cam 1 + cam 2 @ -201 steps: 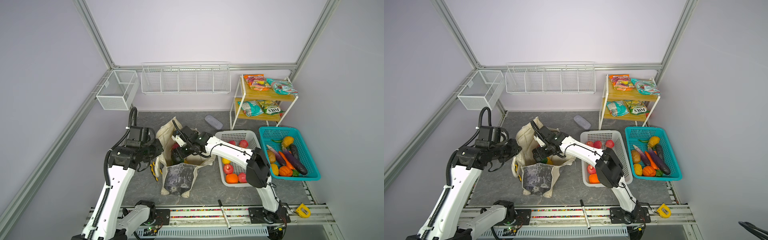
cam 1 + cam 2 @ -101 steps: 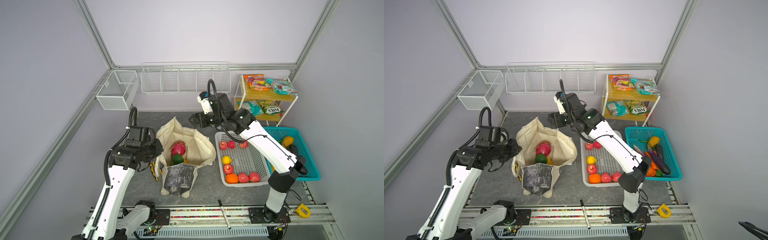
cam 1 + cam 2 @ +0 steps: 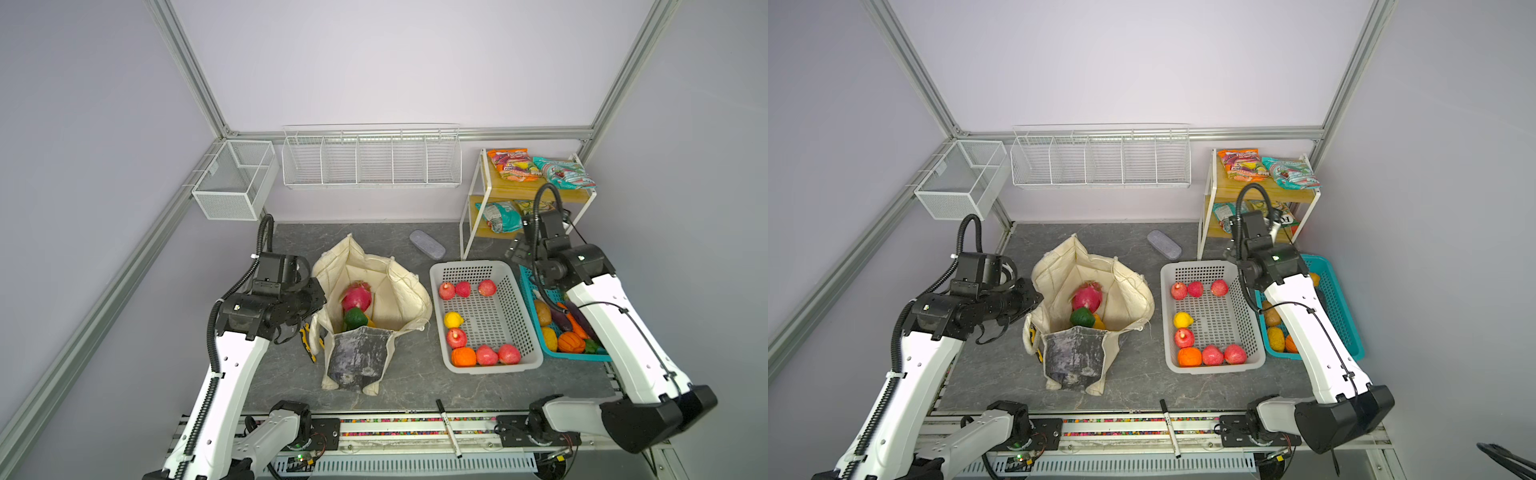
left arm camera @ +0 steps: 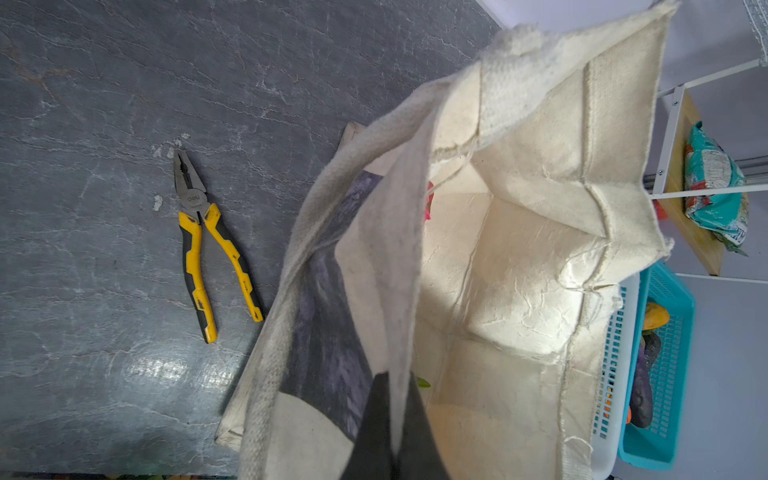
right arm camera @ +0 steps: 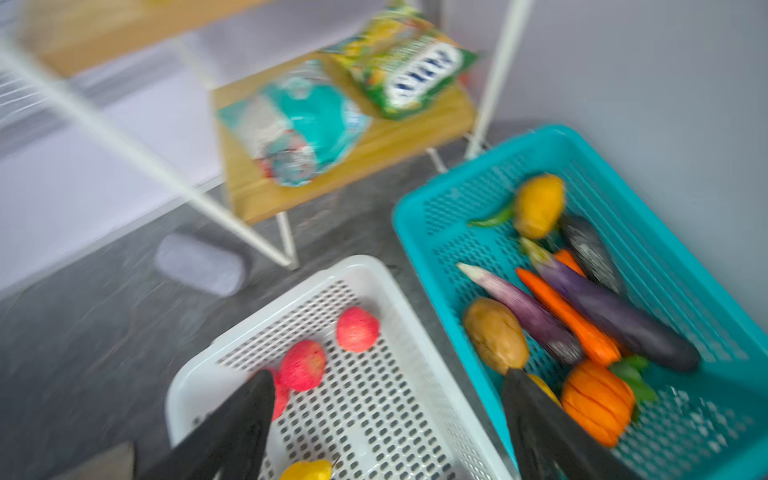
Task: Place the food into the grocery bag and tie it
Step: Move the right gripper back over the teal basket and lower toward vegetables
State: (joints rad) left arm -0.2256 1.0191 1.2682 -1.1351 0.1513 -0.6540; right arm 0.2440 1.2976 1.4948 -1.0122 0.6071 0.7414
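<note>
Grocery bag [image 3: 399,291] stands open at mid-table, beside the white basket [image 3: 469,264]. My left gripper [image 4: 392,386] is clamped on its cream rim; my right gripper [image 5: 388,374] hangs above the baskets, fingers apart and empty. Dragon fruit [image 3: 357,296] sits inside the bag.

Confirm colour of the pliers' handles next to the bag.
Yellow with black grips; the pliers show best in the left wrist view.

Pale lilac walls [image 3: 374,62] framed by aluminium posts [image 3: 191,70] enclose a dark grey marbled table [image 3: 415,386], evenly lit. A white 2-tier shelf [image 3: 519,188] with wooden boards stands just beyond the right tool [image 5: 388,376]. Well beyond the left tool [image 4: 392,415], a 5-bay white wire rack [image 3: 371,158] and a mesh box [image 3: 232,183] hang on the walls.
</note>
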